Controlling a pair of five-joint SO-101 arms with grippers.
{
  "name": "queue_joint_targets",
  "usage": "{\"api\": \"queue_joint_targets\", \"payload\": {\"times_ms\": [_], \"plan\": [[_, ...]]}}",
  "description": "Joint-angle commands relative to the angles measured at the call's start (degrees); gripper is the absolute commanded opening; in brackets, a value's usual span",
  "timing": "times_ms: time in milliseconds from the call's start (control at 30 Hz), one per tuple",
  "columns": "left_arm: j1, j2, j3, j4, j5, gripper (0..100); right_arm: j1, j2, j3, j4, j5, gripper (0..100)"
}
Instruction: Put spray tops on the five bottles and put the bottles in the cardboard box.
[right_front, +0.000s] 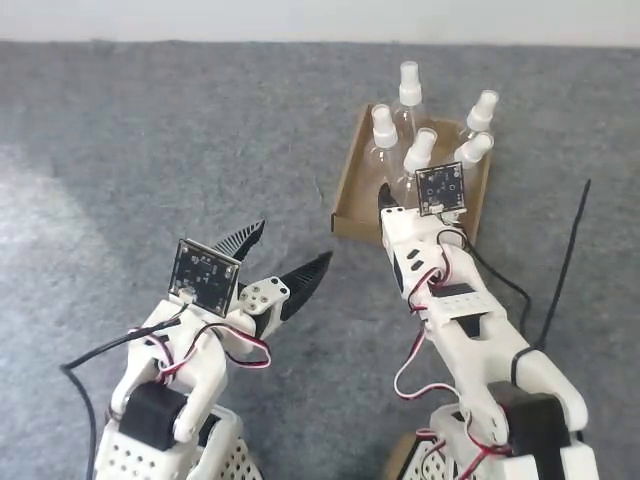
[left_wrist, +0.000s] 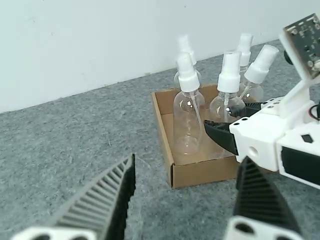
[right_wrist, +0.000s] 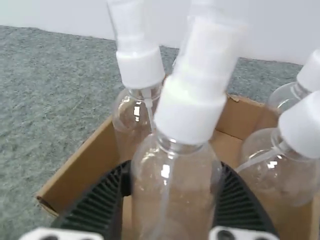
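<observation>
r gripper (right_wrist: 170, 205) is at the cardboard box (right_front: 347, 175), jaws pinching a clear spray bottle (right_wrist: 172, 165) that stands in the box w/ its white spray top (right_wrist: 195, 110) on. four more capped bottles (right_front: 384, 140) stand around it inside. l gripper (right_front: 295, 242) hangs over the grey carpet (right_front: 150, 130), jaws spread wide, nothing btwn them, well apart from the box.

I count five clear bottles (right_front: 384, 152), five white spray tops (right_front: 409, 78), one cardboard box (right_front: 349, 172), two robot arms (right_front: 470, 330).
</observation>
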Motion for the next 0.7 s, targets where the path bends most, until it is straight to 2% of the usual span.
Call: {"api": "queue_joint_targets", "payload": {"times_ms": [0, 667], "plan": [[-0.4, -0.3, -0.4, -1.3, -0.1, 30, -0.1, -0.3, 0.0, -1.3, 0.1, 24.4], [-0.4, -0.2, -0.4, -1.3, -0.1, 30, -0.7, -0.9, -0.8, -0.7, 0.5, 25.3]]}}
